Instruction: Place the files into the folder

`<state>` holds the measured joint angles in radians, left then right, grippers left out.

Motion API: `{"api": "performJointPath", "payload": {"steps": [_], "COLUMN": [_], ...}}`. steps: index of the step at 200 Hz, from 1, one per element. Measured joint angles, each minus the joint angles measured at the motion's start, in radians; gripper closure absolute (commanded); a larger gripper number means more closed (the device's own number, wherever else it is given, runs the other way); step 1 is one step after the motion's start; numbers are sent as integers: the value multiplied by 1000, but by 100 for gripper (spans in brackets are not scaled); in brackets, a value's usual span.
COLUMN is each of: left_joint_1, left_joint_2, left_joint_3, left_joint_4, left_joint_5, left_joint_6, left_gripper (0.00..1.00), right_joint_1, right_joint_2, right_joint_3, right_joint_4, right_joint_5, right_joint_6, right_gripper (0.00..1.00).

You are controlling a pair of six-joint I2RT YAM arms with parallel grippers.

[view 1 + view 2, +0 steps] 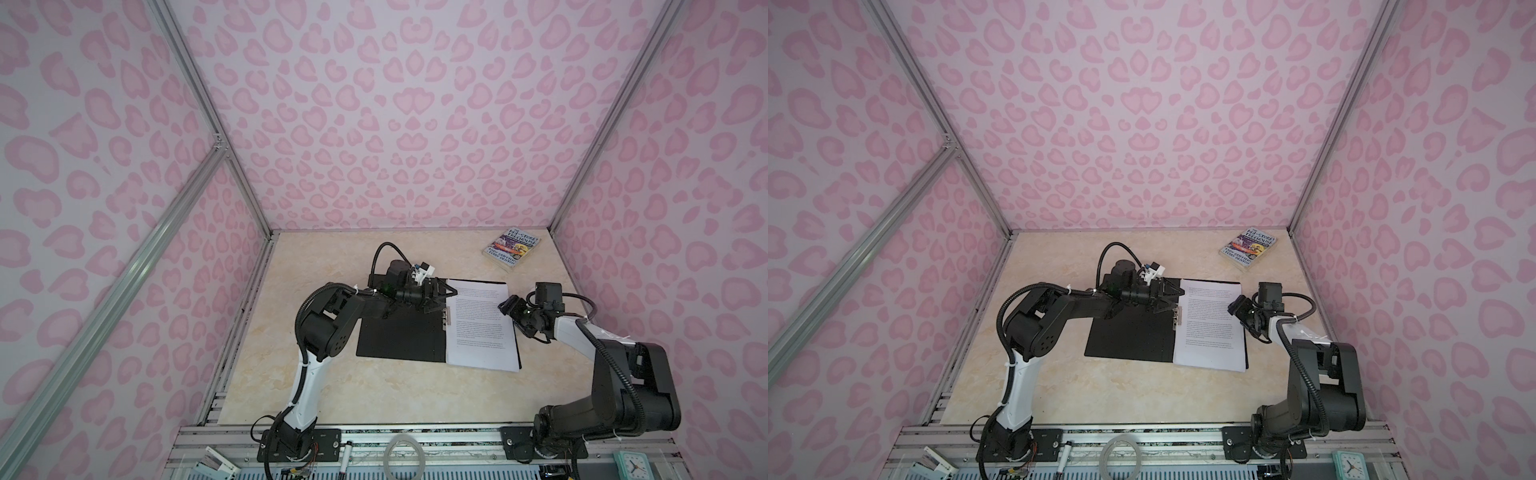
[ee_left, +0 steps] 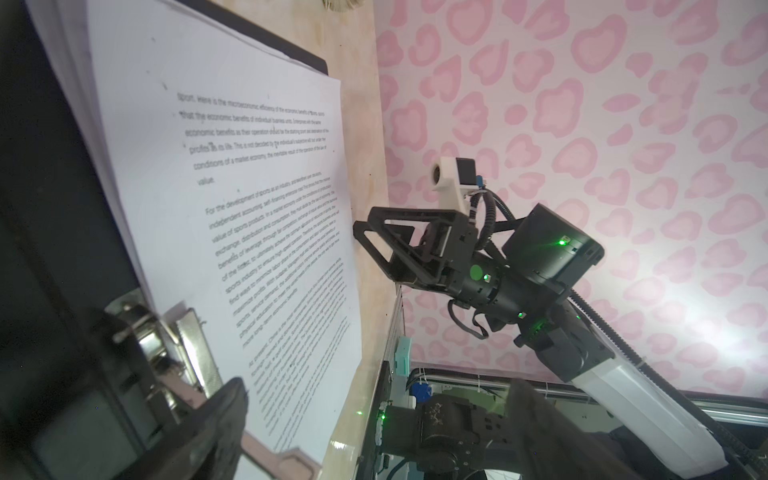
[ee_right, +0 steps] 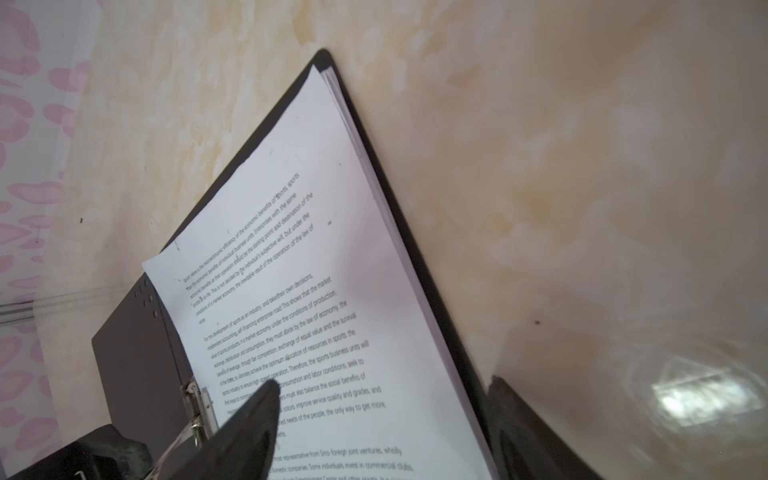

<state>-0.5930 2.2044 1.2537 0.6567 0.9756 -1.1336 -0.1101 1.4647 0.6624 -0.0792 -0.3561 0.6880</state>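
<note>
**Desk:** Where do the papers (image 1: 482, 324) lie, and what are the two grippers doing?

**Photographer:** The white stack rests on the right half of the open folder (image 1: 399, 336), which lies flat on the table (image 1: 332, 386). The stack's inner edge is just beside the metal clip (image 1: 447, 318) at the spine; I cannot tell whether it sits under the clip. The right gripper (image 1: 509, 307) hovers at the stack's outer edge, jaws apart and empty. In the right wrist view one finger (image 3: 249, 428) hangs over the print and its mate is beyond the folder's rim. The left gripper (image 1: 442, 302) sits over the spine near the clip's far end, jaws wide, holding nothing.

**Desk:** So what is the step in hand, and how is it done cleanly?

**Photographer:** By my reading the sheets are in place and now need securing. The far corner fans slightly, so the stack should first be squared against the spine. Push it low and level from the outer edge, so the top sheet does not slide off alone. The black cover looks thin, so it is probably best lifted from its free left edge. The paperback (image 1: 513, 249) in the far corner plays no part.
</note>
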Motion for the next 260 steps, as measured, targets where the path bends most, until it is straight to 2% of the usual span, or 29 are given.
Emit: {"api": "performJointPath", "payload": {"steps": [67, 90, 115, 153, 182, 206, 216, 242, 260], "left_joint_1": [-2, 0, 14, 106, 170, 173, 173, 174, 174], "left_joint_2": [-78, -161, -275, -492, -619, -672, -688, -690, -638], "left_joint_3": [-51, -80, -160, -387, -510, -566, -588, -613, -614], "left_joint_4": [65, 74, 74, 19, -167, -331, -377, -468, -481], "left_joint_5": [18, 22, 18, -67, -204, -324, -365, -431, -464], "left_joint_6": [-50, -48, -16, 84, 222, 335, 372, 441, 473], "left_gripper": [1, 0, 0, 0, 2, 2, 2, 2, 2], "right_joint_1": [-29, -58, -72, 55, 208, 348, 392, 470, 511], "right_joint_2": [-90, -101, -127, -244, -251, -203, -167, -74, -14], "right_joint_3": [35, 31, 15, 16, 2, 42, 63, 107, 145], "right_joint_4": [-57, -62, -64, -76, -62, -51, -35, 0, 11], "right_joint_5": [-19, -87, -151, -136, -85, -48, -22, 4, 20], "right_joint_6": [-34, -32, -4, 77, 220, 323, 362, 454, 500], "right_gripper": [2, 2, 10, 26, 33, 38, 47, 49, 53]}}
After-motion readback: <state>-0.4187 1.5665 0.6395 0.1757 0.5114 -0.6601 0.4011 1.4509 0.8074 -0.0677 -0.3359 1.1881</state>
